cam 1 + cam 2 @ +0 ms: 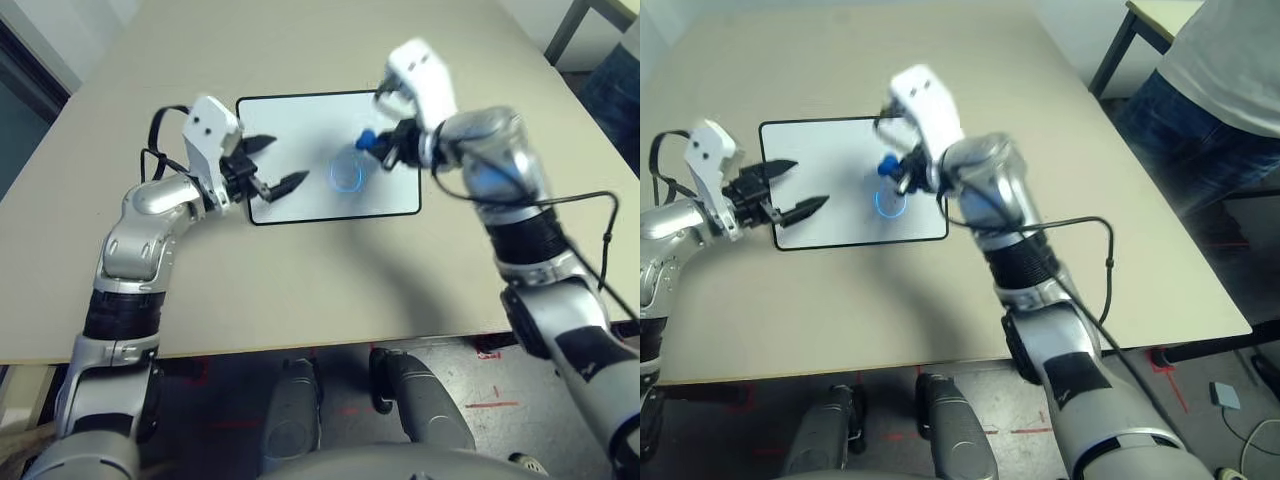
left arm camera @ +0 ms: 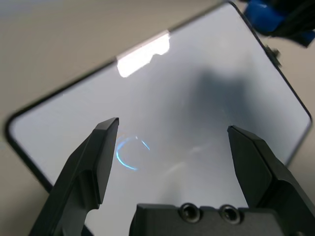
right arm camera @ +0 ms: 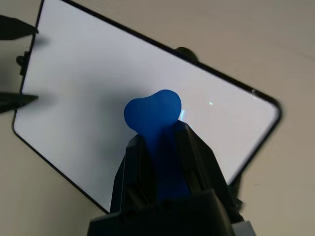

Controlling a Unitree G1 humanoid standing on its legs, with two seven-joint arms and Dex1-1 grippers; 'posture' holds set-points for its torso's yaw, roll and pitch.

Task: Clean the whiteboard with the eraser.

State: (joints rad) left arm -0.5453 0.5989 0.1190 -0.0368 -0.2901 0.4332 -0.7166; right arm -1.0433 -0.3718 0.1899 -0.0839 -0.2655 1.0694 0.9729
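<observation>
Eraser [image 3: 152, 115] — pinched in the right gripper [image 3: 160, 147] — hangs above the whiteboard [image 3: 88, 88].

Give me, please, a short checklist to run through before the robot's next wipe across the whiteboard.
1. Eraser held: ok, the right gripper is shut on it, blue end sticking out past the fingers.
2. Marks left to wipe: none seen, the blue curve on the whiteboard is a light's reflection.
3. Eraser on the surface: not ok; in the left eye view it sits over the board's right part, beside the reflection.
4. Left gripper out of the wiping path: not ok, open over the board's left part.
5. Board steadied: not ok, the left gripper's fingers grip nothing.
6. Board flat on the table: ok.
</observation>
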